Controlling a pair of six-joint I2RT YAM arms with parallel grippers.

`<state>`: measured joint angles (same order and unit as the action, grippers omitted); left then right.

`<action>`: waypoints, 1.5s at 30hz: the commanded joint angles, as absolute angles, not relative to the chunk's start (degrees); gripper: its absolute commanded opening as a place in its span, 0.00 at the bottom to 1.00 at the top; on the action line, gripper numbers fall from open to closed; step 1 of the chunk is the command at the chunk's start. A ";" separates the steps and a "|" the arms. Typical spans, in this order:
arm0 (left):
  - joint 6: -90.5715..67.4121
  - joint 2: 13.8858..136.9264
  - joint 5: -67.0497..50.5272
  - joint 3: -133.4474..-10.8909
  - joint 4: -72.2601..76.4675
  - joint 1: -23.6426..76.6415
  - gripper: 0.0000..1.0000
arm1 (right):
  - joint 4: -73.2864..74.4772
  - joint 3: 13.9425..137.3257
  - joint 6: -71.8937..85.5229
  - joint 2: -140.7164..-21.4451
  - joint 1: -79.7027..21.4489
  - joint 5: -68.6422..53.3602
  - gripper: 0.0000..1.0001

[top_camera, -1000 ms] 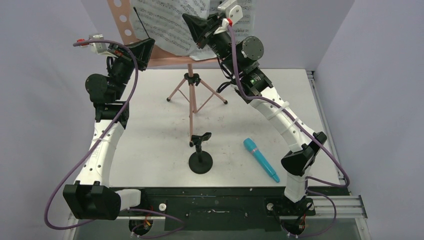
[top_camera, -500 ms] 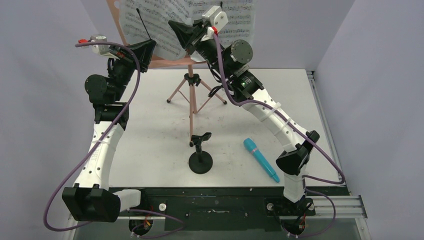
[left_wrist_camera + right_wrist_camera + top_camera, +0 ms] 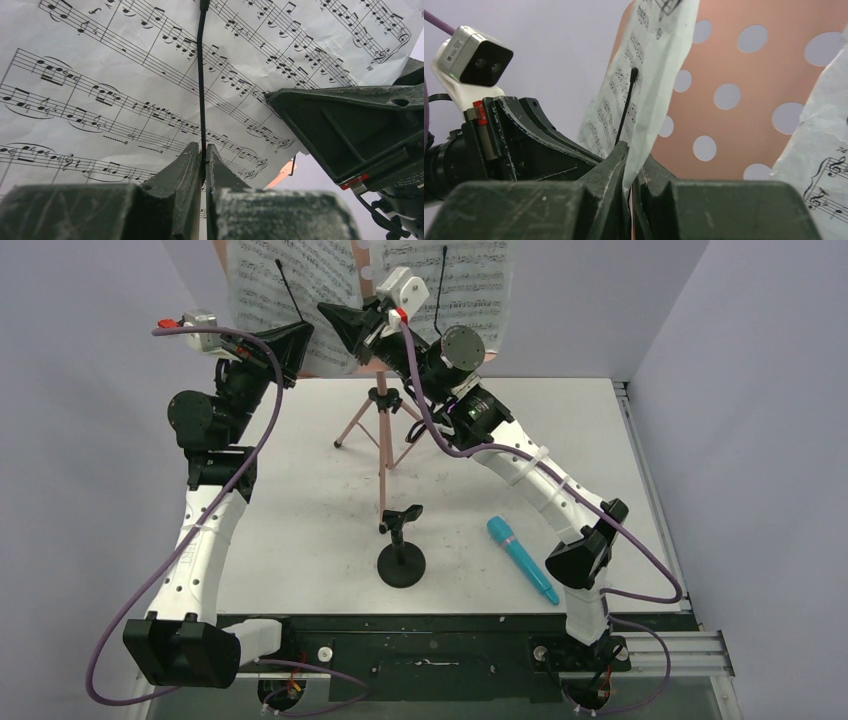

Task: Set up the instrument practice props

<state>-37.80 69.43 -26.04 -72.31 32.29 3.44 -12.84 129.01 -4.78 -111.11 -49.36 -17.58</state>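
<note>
- Standing behind the arms, I see both claws up at the desk of the pink music stand point(image 3: 383, 445), working on the left page point(image 3: 290, 280) of sheet music.
- The left claw point(image 3: 204, 151) is clamped on the base of a thin black wire arm point(image 3: 201, 75), its fingers pressed together around it.
- That wire arm runs straight up from the claw, its long axis upright across the printed face of the page.
- The right claw point(image 3: 631, 150) is closed on the inner edge of the same page, seen edge-on from its wrist.
- From that side the page stands between the wire arm and the perforated pink desk, so the wire is in front of the paper.
- I can't tell whether the wire presses on the sheet or stands just off it.
- My guess is that the coming move turns on this: the wire has to lie flat against the page before either claw lets go.
- The right page point(image 3: 470, 280) sits on the desk just beside it, behind a second wire point(image 3: 440, 280).
- Down on the table point(image 3: 300, 500), the teal toy microphone point(image 3: 520, 558) lies flat, slanting toward the near right.
- It is near the black mic stand point(image 3: 400, 562) but apart from it, closer to the right arm.
</note>
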 commanded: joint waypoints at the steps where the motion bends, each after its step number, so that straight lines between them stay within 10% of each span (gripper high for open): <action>1: -36.49 66.80 -28.14 -73.97 34.29 4.22 0.00 | -13.89 131.09 -6.32 -110.94 -50.01 -18.84 0.08; 12: -36.33 66.71 -27.03 -73.21 34.89 4.48 0.00 | -14.38 128.56 -7.74 -108.12 -50.11 -16.11 0.46; 45: -35.81 67.21 -27.84 -72.84 35.33 4.49 0.00 | -14.51 126.18 -8.78 -107.67 -50.10 -12.34 0.39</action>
